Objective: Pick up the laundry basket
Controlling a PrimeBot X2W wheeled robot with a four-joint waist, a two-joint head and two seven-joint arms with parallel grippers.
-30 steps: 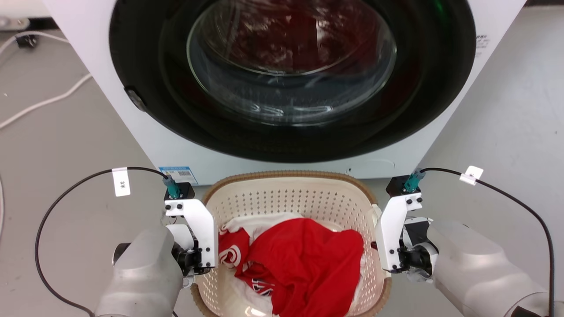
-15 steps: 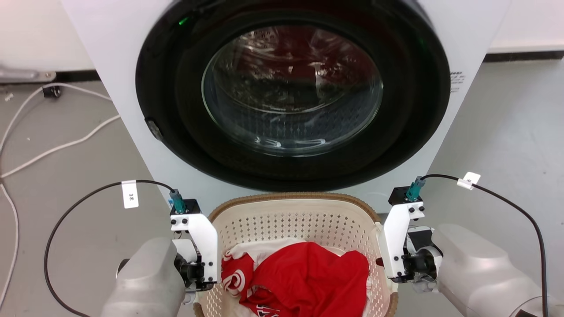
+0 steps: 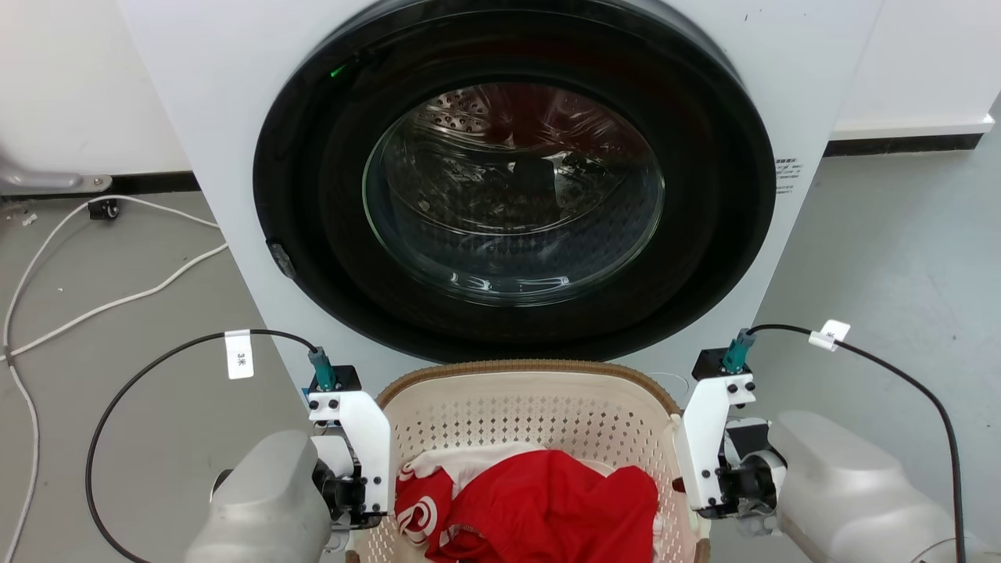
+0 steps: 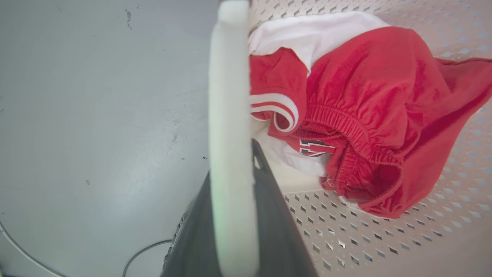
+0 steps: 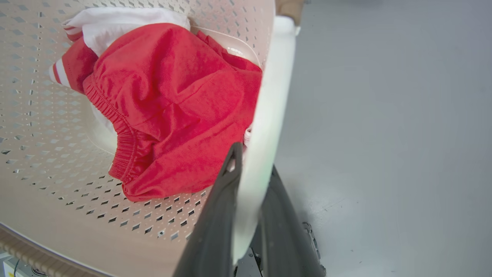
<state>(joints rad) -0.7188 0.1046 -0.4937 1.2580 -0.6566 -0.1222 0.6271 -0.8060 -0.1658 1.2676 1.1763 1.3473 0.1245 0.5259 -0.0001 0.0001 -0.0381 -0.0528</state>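
Though laden — laundry basket (image 3: 547, 414) between claws (image 4: 230, 165) (image 5: 251, 161)

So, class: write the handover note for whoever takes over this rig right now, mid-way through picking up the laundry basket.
Left gripper: shut on the white left side handle.
Right gripper: shut on the white right side handle.
Cream perforated plastic laundry basket with brown woven-look rim: in front of the white front-loading washing machine, red and white clothes inside.
Done: both handles gripped.
To do: lift it level; whether it is off the floor cannot be told.
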